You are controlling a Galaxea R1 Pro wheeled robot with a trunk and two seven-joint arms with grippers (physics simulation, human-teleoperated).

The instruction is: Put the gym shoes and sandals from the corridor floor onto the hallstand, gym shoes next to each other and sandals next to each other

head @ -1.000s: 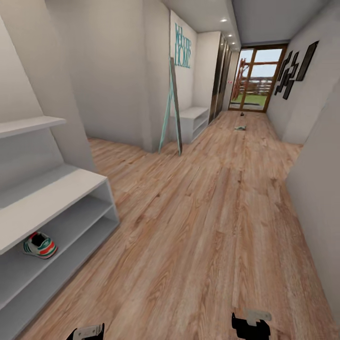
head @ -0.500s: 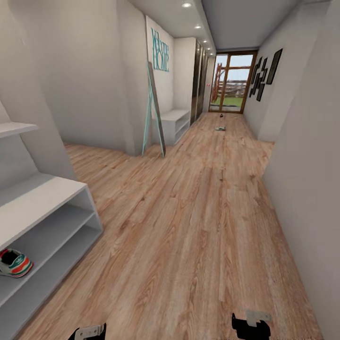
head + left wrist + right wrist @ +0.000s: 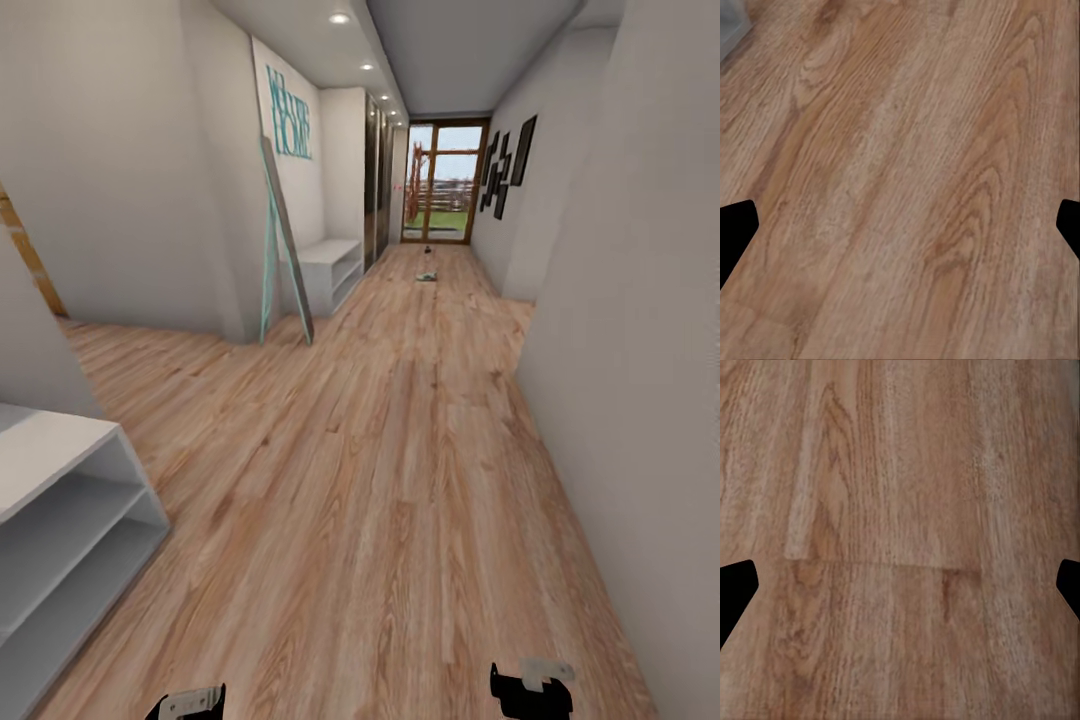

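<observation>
Where the corridor floor (image 3: pixel 400 480) runs doorward, both grippers' fingers (image 3: pixel 735 232) spread, empty.

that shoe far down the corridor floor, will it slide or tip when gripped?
The shoe is too small to judge its stance. It probably slides easily: the corridor floor looks smooth. Likely light and low, so tipping seems unlikely. Both wrist views show fingertips wide apart over bare planks.

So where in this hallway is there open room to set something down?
The hallstand's two visible shelf rows look bare. The corridor floor is open between hallstand and right wall. Far down by the glass door, a small object lies on the floor.
</observation>
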